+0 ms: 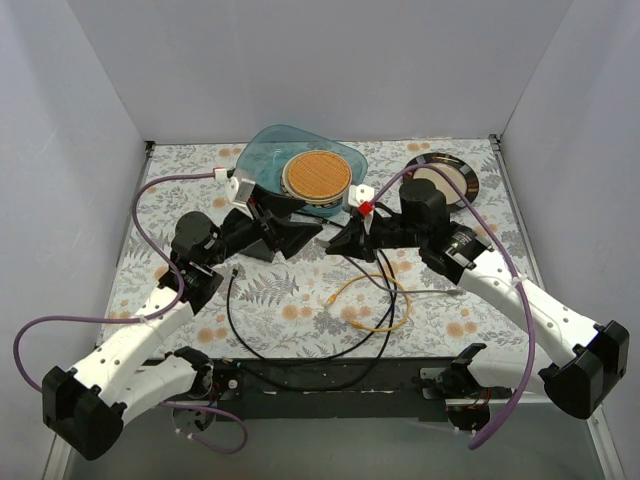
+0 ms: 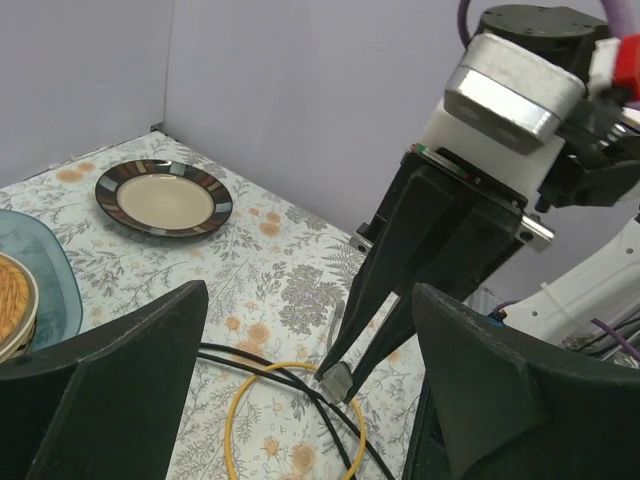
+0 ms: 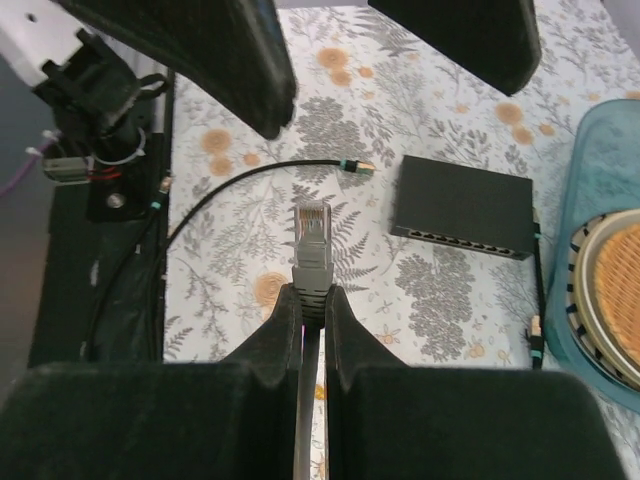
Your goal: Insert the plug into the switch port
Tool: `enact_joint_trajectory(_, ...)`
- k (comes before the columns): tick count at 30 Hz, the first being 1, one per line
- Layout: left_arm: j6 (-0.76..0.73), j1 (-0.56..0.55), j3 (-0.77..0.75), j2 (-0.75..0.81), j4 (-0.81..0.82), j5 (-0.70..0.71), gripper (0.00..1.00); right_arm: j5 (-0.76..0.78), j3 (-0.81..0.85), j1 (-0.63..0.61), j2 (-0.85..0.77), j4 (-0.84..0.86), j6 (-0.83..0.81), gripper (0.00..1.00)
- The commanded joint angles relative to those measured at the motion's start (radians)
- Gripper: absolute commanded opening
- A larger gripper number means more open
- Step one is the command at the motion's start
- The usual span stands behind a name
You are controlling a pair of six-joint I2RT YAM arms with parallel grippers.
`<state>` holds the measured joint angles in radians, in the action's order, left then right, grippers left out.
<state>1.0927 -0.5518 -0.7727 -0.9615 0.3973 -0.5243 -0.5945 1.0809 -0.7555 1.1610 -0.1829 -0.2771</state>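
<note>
- Two grippers meet nose to nose over the floral table (image 1: 180, 190).
- The right gripper (image 3: 312, 297) has its jaws clamped on the plug (image 3: 312, 235), clear tip poking out front.
- The left gripper (image 3: 390, 100) has its jaws wide apart, nothing between them.
- The switch (image 3: 462, 207) lies flat on the table just beside the teal tray (image 3: 600, 150), socket row on the edge nearer the right gripper, untouched.

Clutter on floral tablecloth (image 1: 160, 200): dishes at back, cables in front.
Teal glass dish (image 1: 262, 152) holds a round woven basket (image 1: 316, 175); dark-rimmed striped plate (image 2: 163, 197) sits apart to its right; yellow cable loop (image 2: 229, 425) overlaps loose black cables (image 1: 228, 305) nearer front.
</note>
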Motion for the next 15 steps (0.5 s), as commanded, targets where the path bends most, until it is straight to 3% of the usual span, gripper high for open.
enact_joint_trajectory(1, -0.040, 0.001, -0.031, 0.059, -0.095, -0.040, 0.80, -0.327, 0.044, 0.065, -0.001, 0.062, 0.102, 0.01)
enact_joint_trajectory(2, -0.042, 0.001, -0.031, 0.072, -0.097, -0.048, 0.73, -0.356, 0.043, 0.079, -0.001, 0.089, 0.130, 0.01)
enact_joint_trajectory(6, -0.022, 0.001, -0.028, 0.079, -0.072, -0.143, 0.63, -0.439, 0.051, 0.084, 0.008, 0.115, 0.176, 0.01)
enact_joint_trajectory(15, 0.021, 0.000, -0.048, 0.004, -0.034, -0.356, 0.63, -0.496, 0.021, 0.102, -0.011, 0.232, 0.294, 0.01)
